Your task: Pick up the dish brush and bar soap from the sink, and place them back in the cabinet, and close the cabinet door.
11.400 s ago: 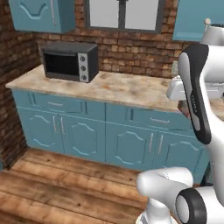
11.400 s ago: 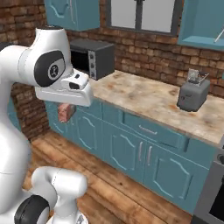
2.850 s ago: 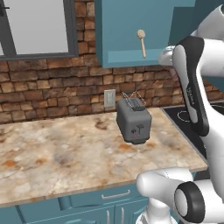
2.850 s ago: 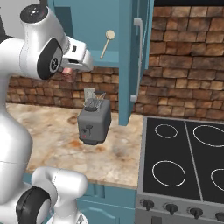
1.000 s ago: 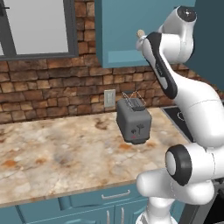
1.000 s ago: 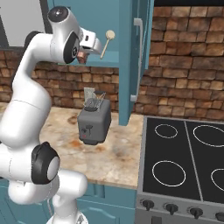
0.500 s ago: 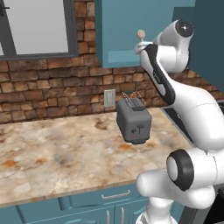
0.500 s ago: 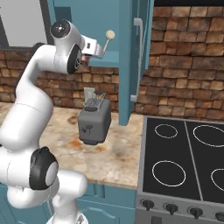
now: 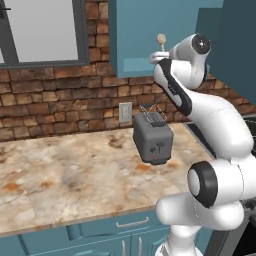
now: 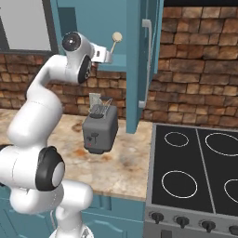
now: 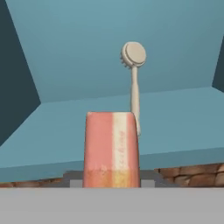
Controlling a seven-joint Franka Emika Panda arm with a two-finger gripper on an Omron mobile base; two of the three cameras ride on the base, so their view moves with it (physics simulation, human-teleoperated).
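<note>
The claw [image 11: 112, 186] grips the bar soap [image 11: 112, 148] at the open cabinet [image 11: 87, 52], where the dish brush [image 11: 133, 74] stands upright on the shelf floor [image 11: 175, 122].

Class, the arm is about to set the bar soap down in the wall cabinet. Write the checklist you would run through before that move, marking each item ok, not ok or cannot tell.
1. Bar soap held in the tool: ok, it stands upright right in front of the hand camera.
2. Soap over the cabinet shelf floor: cannot tell, it sits at the front edge.
3. Dish brush already inside: ok, it stands upright against the back wall.
4. Room beside the brush: ok, bare teal floor lies to its left.
5. Cabinet door swung open: ok.
6. Toaster clear of the arm: ok, it stands on the counter below.
</note>
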